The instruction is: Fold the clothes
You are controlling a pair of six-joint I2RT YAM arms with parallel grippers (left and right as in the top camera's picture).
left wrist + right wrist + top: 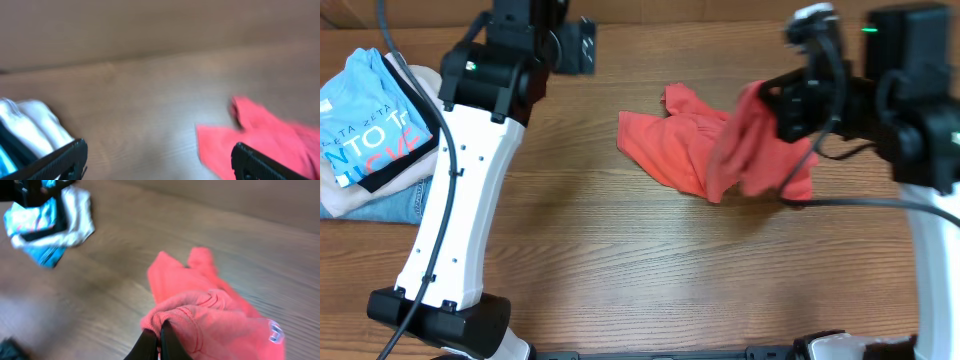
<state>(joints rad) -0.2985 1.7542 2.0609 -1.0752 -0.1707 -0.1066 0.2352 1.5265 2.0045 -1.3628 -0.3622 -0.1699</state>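
Black right gripper (160,336) pinches crumpled, soft coral T-shirt (215,315).

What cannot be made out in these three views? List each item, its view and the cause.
Coral-red cotton T-shirt: chest lettering buried in crumpled folds, overhead; blurred, right wrist.
Right claw: hidden by its arm overhead; cut by bottom edge, right wrist.
Light-blue printed T-shirt: text cut by left edge, overhead.

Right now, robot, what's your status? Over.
Left gripper open, empty. Right gripper shut on shirt, pinching a bunched edge. Shirt crumpled, not folded. Clothes pile far left, not in the way.
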